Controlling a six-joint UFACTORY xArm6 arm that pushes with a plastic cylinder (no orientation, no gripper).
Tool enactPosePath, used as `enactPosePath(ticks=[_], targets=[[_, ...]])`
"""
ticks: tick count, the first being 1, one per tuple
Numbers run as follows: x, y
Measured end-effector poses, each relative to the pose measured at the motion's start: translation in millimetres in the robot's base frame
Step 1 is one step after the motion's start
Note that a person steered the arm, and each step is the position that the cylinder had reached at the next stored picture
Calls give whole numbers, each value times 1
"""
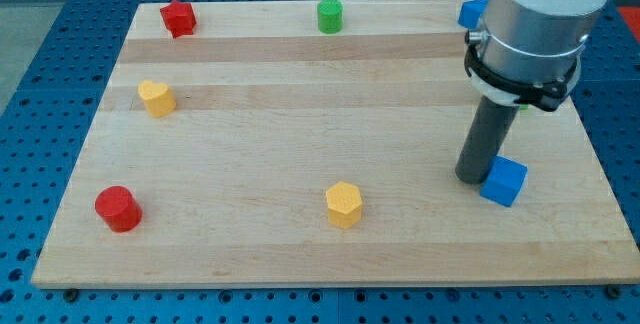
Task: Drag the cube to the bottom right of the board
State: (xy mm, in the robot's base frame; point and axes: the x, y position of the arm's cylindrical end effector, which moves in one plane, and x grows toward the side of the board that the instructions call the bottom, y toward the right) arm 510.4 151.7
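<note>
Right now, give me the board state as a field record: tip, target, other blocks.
tip: my tip touches the blue cube's left side
target: blue cube, right side of the wooden board, above the bottom-right corner
red: star-like block top left; cylinder bottom left
yellow: heart-like block left; hexagonal block bottom centre
green: cylinder top centre
blue, other: block top right, partly hidden by the arm

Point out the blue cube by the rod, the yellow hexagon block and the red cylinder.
blue cube (503, 181), camera view, middle of its top face.
yellow hexagon block (343, 201), camera view, its top face.
red cylinder (117, 208), camera view, its upper side.
</note>
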Motion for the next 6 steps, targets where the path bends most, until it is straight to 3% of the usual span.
enactPosePath(ticks=[6], targets=[[19,35]])
